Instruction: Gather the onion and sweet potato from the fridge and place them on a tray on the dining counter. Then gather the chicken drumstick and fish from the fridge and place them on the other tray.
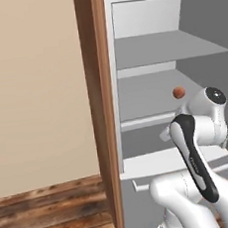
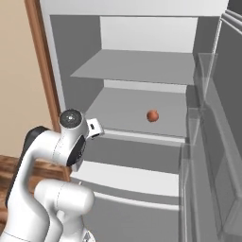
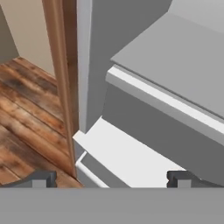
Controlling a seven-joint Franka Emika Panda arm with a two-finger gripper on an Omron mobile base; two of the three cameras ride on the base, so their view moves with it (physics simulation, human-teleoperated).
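Observation:
The fridge (image 1: 144,53) stands open, showing a white interior and grey shelves. The onion (image 1: 179,92), a small orange-brown ball, lies alone on the middle shelf (image 2: 137,108) toward its right side (image 2: 152,116). My gripper (image 3: 111,179) is open, its two dark fingertips (image 3: 41,178) spread wide with nothing between them. It faces the fridge's lower left front, over the white ledge (image 3: 127,153) below the shelf edge, well short of the onion. The sweet potato, the trays and the dining counter are out of view.
The wood-brown frame (image 1: 97,88) runs down the fridge's left side, close to my hand (image 3: 65,78). The open door with clear bins (image 2: 212,142) stands at the right. Wooden floor (image 1: 46,213) and a beige wall (image 1: 33,84) lie to the left.

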